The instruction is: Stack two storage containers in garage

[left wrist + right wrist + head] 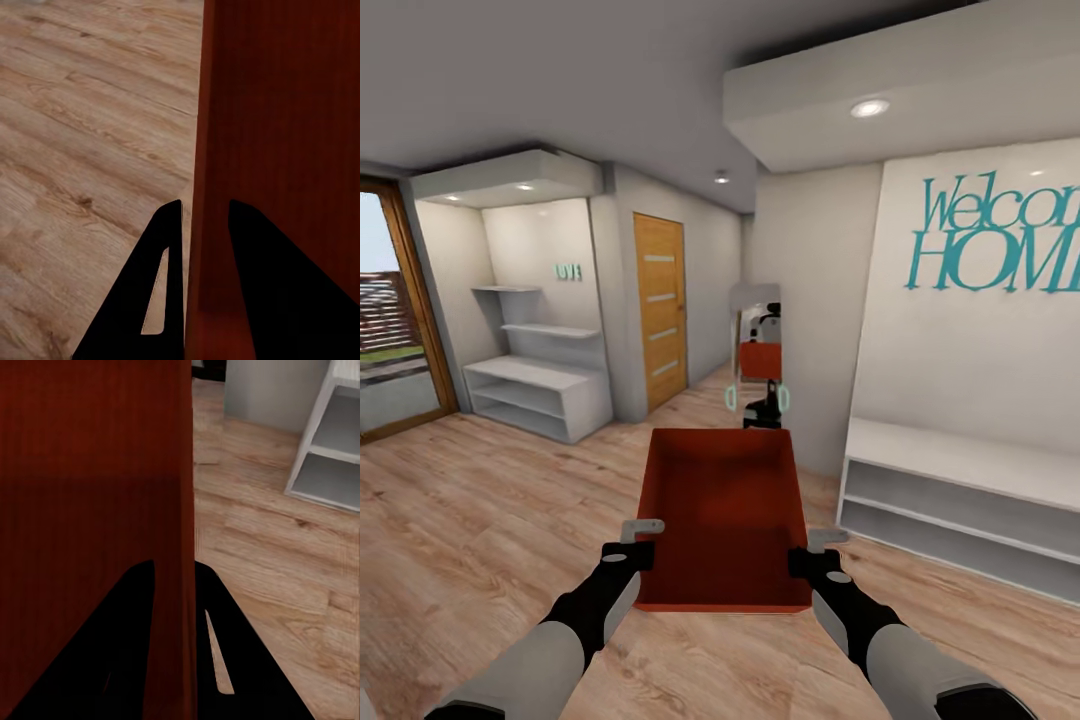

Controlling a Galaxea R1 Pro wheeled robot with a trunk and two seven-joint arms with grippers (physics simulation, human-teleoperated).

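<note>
Carrying one red-orange storage container (725, 515) through an entry hall, held between both grippers.

Holding the open, lidless bin level above the light wood plank floor (490, 500), in front of the trunk. Left gripper (641, 534) pinching the bin's left wall, fingers (169, 285) closed narrow on either side of it; right gripper (821, 546) clamping the right wall the same way, fingers (214, 645) straddling the panel. Facing a narrow mirror (757, 352) reflecting what is probably the robot and the bin, too small to be sure. Standing beside a low white shelf bench (960, 505) under teal "Welcome HOME" lettering (1000, 240), with a wooden door (660, 312) and white shelving (535, 370) further back.
</note>
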